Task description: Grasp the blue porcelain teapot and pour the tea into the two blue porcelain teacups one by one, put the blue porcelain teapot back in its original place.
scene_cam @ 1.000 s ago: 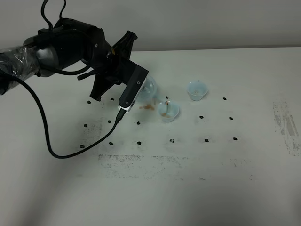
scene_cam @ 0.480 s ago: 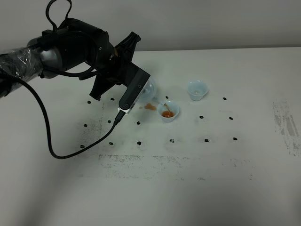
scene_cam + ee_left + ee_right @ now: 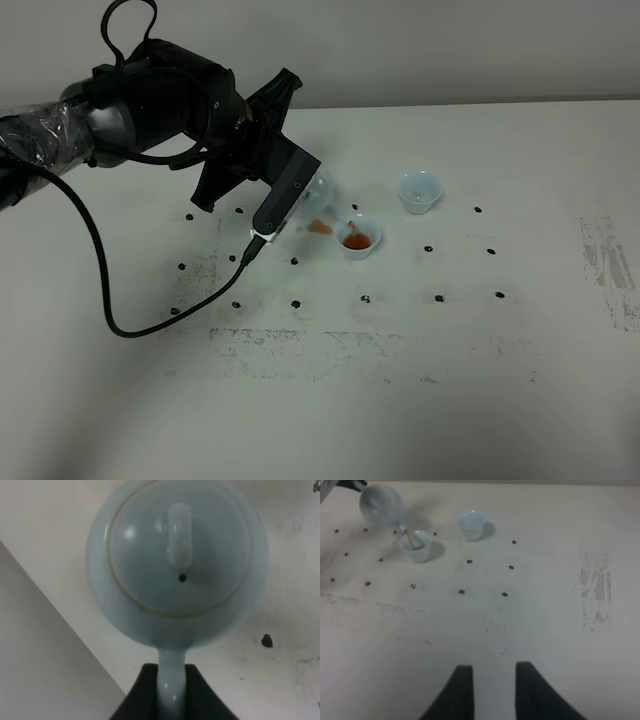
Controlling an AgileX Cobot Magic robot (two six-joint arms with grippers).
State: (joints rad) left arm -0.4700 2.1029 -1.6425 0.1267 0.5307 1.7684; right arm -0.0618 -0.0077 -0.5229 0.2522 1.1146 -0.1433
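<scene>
The left pincer (image 3: 171,682) is clamped on the handle of the blue porcelain teapot (image 3: 175,565), which hangs tilted above the worktop (image 3: 420,380). Just beside the teapot, under its spout, stands one teacup (image 3: 360,237) holding reddish-brown tea, with a thin stream (image 3: 407,537) running into it. The second teacup (image 3: 419,190) stands farther from the teapot, past the first. The right pincer (image 3: 492,690), well apart from the teapot, hangs with jaws spread, holding nothing.
</scene>
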